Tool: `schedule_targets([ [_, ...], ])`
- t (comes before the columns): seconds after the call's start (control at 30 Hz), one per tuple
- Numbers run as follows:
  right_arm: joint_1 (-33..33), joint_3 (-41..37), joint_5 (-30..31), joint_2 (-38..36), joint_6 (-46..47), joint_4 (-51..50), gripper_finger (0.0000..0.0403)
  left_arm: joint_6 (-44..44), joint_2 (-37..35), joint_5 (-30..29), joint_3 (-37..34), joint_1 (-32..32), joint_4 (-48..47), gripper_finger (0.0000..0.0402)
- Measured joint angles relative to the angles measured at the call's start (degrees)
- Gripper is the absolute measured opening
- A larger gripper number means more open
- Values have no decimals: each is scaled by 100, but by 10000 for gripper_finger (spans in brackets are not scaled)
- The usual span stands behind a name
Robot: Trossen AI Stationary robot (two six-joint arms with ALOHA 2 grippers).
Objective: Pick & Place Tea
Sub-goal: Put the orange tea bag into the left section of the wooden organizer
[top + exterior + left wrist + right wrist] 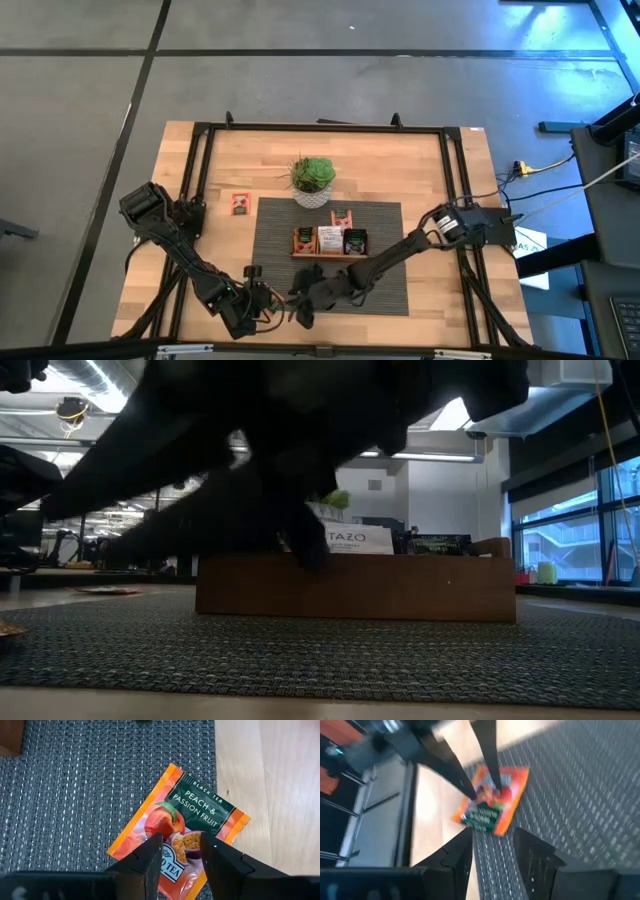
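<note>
1. A robotics lab or workshop: a wooden table [400, 160] boxed in by a black metal frame [200, 150] stands on grey concrete floor [300, 60].
2. Beyond it, exposed ceiling ducts [80, 380], large windows [560, 530] and cluttered benches [60, 565].

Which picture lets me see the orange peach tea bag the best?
The left wrist view: the orange tea sachet fills it, label readable, lying half on the grey mat, just beyond the left gripper. The right wrist view shows it blurred; in the high view the arms hide most of it, and in the low view the left edge cuts it off.
</note>
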Motion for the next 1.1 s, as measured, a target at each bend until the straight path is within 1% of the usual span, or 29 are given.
schedule_targets([
  [0.17,9,717,-9,463,702,-868,145,159,0,-10,0,-3,0,130],
  [0.3,-16,1100,-3,632,1291,-1430,145,187,0,-9,0,-3,2,130],
  [0.47,-71,1153,-22,659,1848,-1449,145,179,0,-48,0,-3,11,130],
  [0.63,-94,1153,-24,661,2119,-1449,145,107,3,-339,-1,-1,4,130],
  [0.83,-106,1153,-22,663,2276,-1455,145,-45,4,-571,-2,-1,6,130],
  [0.97,-138,1151,-28,668,2319,-1453,145,-92,12,-609,-2,-3,50,130],
  [1.1,-182,1151,-50,668,2392,-1447,145,-92,200,-758,0,-3,297,130],
])
